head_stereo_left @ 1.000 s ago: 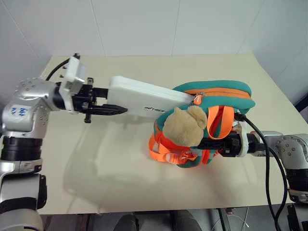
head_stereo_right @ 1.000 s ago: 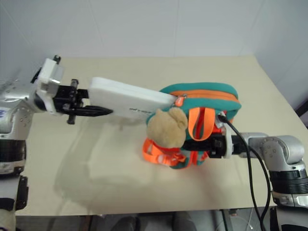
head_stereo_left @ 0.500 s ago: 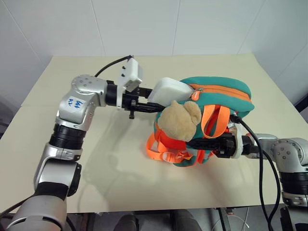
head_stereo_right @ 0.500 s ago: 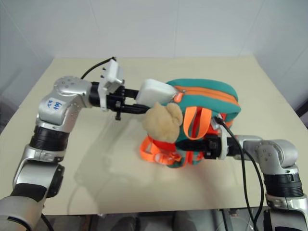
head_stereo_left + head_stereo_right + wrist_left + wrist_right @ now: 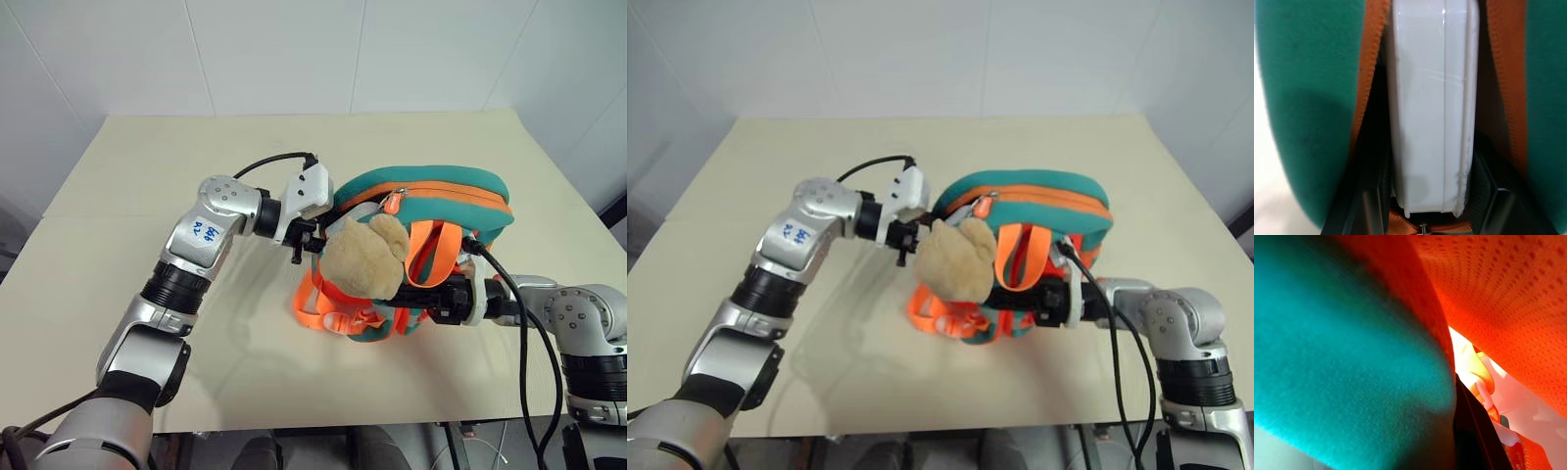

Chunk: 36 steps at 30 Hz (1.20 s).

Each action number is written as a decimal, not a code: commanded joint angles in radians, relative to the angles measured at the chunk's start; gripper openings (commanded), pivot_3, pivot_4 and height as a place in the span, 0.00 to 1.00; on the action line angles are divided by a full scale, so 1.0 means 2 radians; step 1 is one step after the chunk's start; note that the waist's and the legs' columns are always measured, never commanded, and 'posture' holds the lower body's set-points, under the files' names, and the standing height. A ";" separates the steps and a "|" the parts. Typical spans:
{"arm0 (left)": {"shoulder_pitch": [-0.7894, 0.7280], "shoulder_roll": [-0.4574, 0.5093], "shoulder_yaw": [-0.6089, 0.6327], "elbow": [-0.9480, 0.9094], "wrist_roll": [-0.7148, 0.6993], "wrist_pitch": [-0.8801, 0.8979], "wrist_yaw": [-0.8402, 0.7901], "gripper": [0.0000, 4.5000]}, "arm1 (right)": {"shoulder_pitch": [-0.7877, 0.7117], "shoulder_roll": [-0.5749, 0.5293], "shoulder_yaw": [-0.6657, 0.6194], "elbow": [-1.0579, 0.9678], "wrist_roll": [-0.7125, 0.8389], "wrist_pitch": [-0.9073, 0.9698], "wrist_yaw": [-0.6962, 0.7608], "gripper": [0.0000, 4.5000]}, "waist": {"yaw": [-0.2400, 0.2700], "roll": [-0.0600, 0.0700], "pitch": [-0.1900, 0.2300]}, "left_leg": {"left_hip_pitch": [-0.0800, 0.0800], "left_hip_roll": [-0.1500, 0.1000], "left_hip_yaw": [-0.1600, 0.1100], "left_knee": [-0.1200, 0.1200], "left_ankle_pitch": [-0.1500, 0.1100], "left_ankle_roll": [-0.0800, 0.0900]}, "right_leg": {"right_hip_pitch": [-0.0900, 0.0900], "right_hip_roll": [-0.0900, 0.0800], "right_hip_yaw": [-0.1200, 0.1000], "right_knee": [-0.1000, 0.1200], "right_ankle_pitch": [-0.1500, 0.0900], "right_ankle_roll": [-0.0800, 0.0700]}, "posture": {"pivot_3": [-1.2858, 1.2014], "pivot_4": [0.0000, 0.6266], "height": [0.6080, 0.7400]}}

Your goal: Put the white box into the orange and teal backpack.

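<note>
Most of the flat white plastic box [image 5: 1432,107] sits inside the small orange and teal fabric backpack [image 5: 446,191] mid-bench, my left jaws [image 5: 312,243] gripping its end at the zipper mouth. Right jaws [image 5: 416,294] stay closed on the backpack. Letting go remains, I judge. No readable writing.

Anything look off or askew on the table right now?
Nothing stands out. The white box sits straight in the zip opening of the orange and teal backpack, held by the left gripper. The right gripper grips the backpack's front. The plush bear hangs beside the opening, not blocking it.
</note>
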 commanded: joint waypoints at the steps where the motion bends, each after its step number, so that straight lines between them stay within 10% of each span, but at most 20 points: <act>1: -0.007 -0.017 0.001 -0.002 0.002 -0.017 0.004 0.55 | 0.005 0.006 -0.001 -0.014 0.011 0.003 -0.007 0.12 | 0.001 0.000 0.000 | 0.000 0.000 0.000 0.000 0.000 0.000 | 0.000 0.000 0.000 0.000 0.000 0.000 | 0.52 0.24 1.00; 9: -0.016 0.020 0.075 -0.028 -0.076 0.009 -0.060 1.00 | 0.006 0.006 0.000 -0.012 0.012 0.001 -0.010 0.12 | -0.003 0.000 0.000 | 0.000 0.000 0.000 0.000 0.000 0.000 | 0.000 0.000 0.000 0.000 0.000 0.000 | 0.52 0.24 1.00; 23: 0.012 0.201 0.175 -0.066 -0.196 0.163 -0.151 1.00 | 0.000 0.007 0.009 -0.002 0.003 -0.004 -0.006 0.12 | -0.001 0.000 0.000 | 0.000 0.000 0.000 -0.001 0.000 0.000 | 0.000 0.000 0.000 0.000 0.000 0.000 | 0.52 0.24 1.00; 29: 0.029 0.206 0.220 -0.144 -0.290 0.254 -0.124 1.00 | -0.004 0.007 0.015 0.004 -0.002 -0.006 -0.003 0.12 | -0.001 0.000 0.000 | 0.000 0.000 0.000 0.000 0.000 0.000 | 0.000 0.000 0.000 0.000 0.000 0.000 | 0.52 0.24 1.00; 36: 0.059 0.160 0.166 -0.222 -0.233 0.191 -0.041 1.00 | -0.012 0.013 0.022 0.010 -0.006 -0.011 0.000 0.12 | -0.001 0.000 0.000 | 0.000 0.000 0.000 0.001 0.000 0.000 | 0.000 0.000 0.000 0.001 0.000 0.000 | 0.52 0.24 1.00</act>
